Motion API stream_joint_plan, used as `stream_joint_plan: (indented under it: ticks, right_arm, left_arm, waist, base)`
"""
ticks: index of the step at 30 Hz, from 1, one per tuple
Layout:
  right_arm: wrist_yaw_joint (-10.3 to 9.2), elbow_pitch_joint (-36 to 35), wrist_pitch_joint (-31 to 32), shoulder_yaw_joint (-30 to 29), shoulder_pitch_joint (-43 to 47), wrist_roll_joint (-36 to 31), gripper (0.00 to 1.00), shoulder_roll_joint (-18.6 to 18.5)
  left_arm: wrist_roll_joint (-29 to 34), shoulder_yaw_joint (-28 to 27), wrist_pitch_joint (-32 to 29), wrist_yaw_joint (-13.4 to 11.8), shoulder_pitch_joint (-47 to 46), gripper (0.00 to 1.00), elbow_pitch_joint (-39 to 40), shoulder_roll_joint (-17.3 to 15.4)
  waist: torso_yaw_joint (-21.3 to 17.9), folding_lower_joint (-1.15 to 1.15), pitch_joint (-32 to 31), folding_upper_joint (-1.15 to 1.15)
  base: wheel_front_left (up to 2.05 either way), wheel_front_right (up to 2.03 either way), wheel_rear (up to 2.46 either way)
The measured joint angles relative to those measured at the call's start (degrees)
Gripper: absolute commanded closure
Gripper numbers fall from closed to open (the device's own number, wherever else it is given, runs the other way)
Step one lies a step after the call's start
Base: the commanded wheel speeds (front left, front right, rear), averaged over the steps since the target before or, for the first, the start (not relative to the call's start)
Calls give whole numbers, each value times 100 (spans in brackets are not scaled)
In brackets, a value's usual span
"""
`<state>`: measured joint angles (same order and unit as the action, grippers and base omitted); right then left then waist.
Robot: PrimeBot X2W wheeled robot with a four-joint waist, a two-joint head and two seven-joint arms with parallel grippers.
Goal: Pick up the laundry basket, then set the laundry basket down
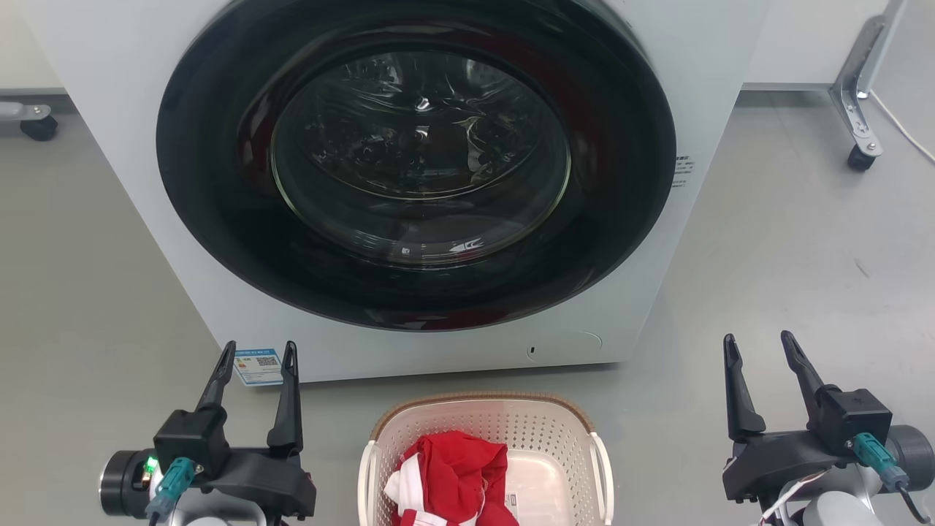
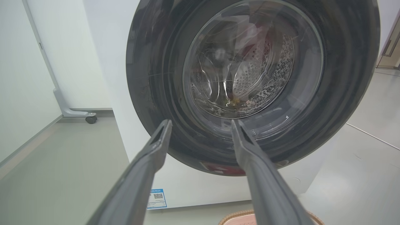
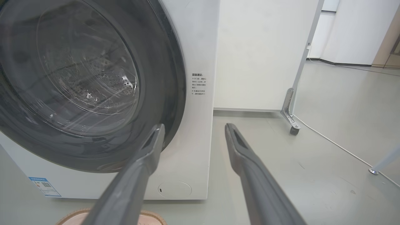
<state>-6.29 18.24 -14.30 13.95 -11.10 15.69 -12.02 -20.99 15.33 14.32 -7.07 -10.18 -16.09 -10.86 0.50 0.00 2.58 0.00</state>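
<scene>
The laundry basket (image 1: pixel 562 431), cream-white and perforated with a brown woven rim, stands on the floor at the bottom centre of the head view, red and white clothes (image 1: pixel 453 475) inside it. My left gripper (image 1: pixel 261 352) hovers open to its left, nothing between the fingers. On the basket's other side my right gripper (image 1: pixel 760 343) is open too, well apart from the handle. A sliver of the basket rim (image 2: pixel 232 217) shows at the bottom of the left wrist view beside my left gripper (image 2: pixel 201 125), and the rim (image 3: pixel 153 215) also shows below my right gripper (image 3: pixel 193 128).
A white front-loading washer (image 1: pixel 701 88) with a dark round door (image 1: pixel 416 161) stands shut right behind the basket. Wheeled panel legs stand at the far right (image 1: pixel 862 157) and far left (image 1: pixel 38 128). Grey floor (image 1: pixel 803 241) lies open on both sides.
</scene>
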Motion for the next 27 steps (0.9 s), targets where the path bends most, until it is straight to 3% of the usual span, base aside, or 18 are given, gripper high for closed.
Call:
stream_joint_plan:
  ticks: [27]
  right_arm:
    - [227,15,-1,-144,7,-4,0,123]
  left_arm:
    - [52,-152,16,-1,34,0,-25,158]
  waist:
    - [-20,0,15,0]
  base:
    - [0,0,0]
